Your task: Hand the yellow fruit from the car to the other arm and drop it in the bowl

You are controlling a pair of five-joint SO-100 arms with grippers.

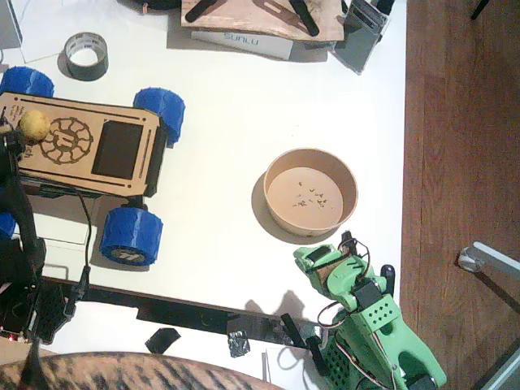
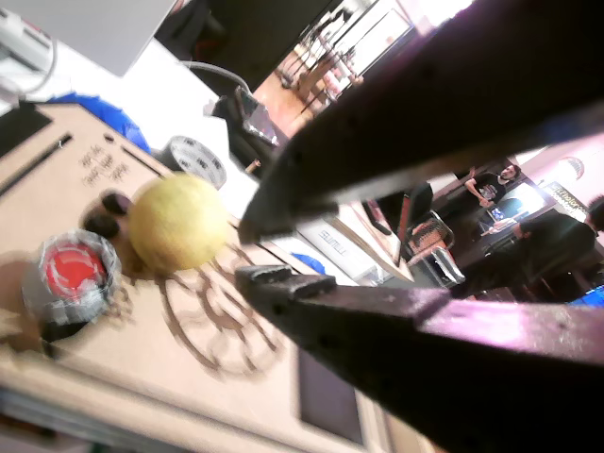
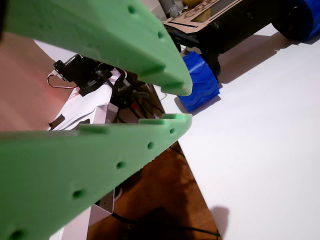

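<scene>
The yellow fruit (image 1: 34, 124) lies on the left end of the car (image 1: 81, 110), beside the engraved gear emblem. My left gripper (image 1: 10, 136), the black one, hovers just beside it. In a wrist view the yellow fruit (image 2: 179, 222) sits on the car deck (image 2: 236, 377) just left of the black gripper (image 2: 253, 253), whose jaws stand a little apart with nothing between them. The other arm's green gripper (image 1: 313, 260) rests low near the bowl (image 1: 276, 215). In its wrist view this gripper (image 3: 182, 105) shows a narrow gap and holds nothing.
A grey tape roll (image 1: 86, 55) and a white box (image 1: 244, 41) lie at the back. The car's blue wheels (image 1: 132, 236) stick out sideways. A black strip (image 1: 162, 309) runs along the near edge. Wooden floor (image 1: 463, 162) lies to the right. A red button (image 2: 71, 269) sits by the fruit.
</scene>
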